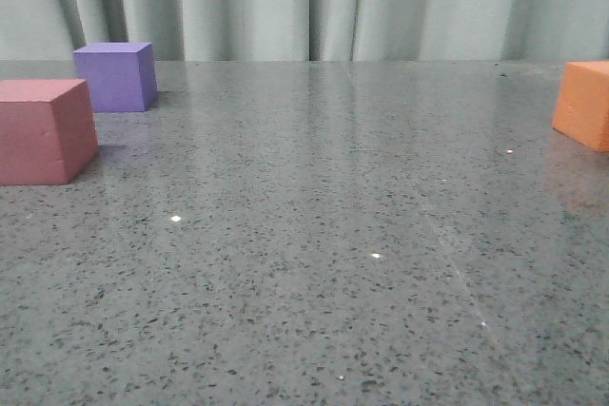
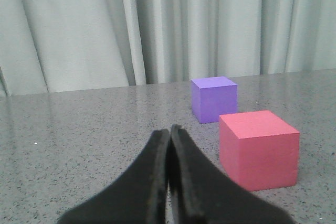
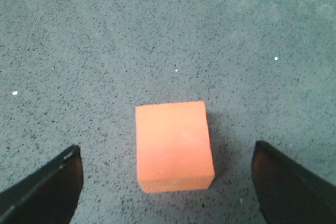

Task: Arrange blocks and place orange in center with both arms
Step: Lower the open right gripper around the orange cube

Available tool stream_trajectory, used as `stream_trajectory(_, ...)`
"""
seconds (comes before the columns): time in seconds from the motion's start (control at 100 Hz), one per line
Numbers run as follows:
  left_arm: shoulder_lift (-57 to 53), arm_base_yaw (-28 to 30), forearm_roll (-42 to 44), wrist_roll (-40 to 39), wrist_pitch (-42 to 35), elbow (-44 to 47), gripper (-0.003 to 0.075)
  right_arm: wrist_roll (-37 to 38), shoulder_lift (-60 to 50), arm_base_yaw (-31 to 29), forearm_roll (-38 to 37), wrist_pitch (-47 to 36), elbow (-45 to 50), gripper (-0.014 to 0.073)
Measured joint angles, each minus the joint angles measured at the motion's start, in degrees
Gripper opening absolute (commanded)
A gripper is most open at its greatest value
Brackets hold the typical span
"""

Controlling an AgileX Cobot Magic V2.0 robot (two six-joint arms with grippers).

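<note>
Right gripper point(image 3: 167, 179): jaws spread wide, holding nothing, poised above orange cube point(image 3: 174, 145); cube sits between fingers point(image 3: 50, 184), clear gaps both sides, no contact.

Left gripper point(image 2: 169, 136): fingers pressed together, nothing between them, low over tabletop point(image 2: 79, 129), apart from cubes.

Orange cube point(image 1: 584, 104) at right table edge. Pink-red cube point(image 1: 43, 130) at left edge; purple cube point(image 1: 116, 75) behind it, near far-left corner, narrow gap between them. Broad bare speckled grey tabletop point(image 1: 314, 235) across middle and near edge. Curtain point(image 1: 304, 2) behind far edge.
</note>
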Motion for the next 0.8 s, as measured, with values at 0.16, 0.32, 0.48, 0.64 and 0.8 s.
stream_trajectory(0.16,0.00,0.00,0.00,0.00,0.00,0.00,-0.0010,-0.43,4.92,0.00,-0.77,-0.17,-1.86,0.0645)
stream_trajectory(0.32,0.00,0.00,0.00,0.00,0.00,0.00,-0.0010,-0.78,10.60,0.00,-0.81,-0.17,-3.76,0.0645)
stream_trajectory(0.48,0.00,0.00,0.00,0.00,0.00,0.00,-0.0010,-0.78,14.52,0.00,-0.90,-0.17,-5.15,0.0645)
stream_trajectory(0.64,0.00,0.00,0.00,0.00,0.00,0.00,-0.0010,-0.78,17.31,0.00,-0.90,-0.17,-5.29,0.0645)
stream_trajectory(0.8,0.00,0.00,0.00,0.00,0.00,0.00,-0.0010,-0.80,19.81,0.00,-0.90,-0.17,-5.29,0.0614)
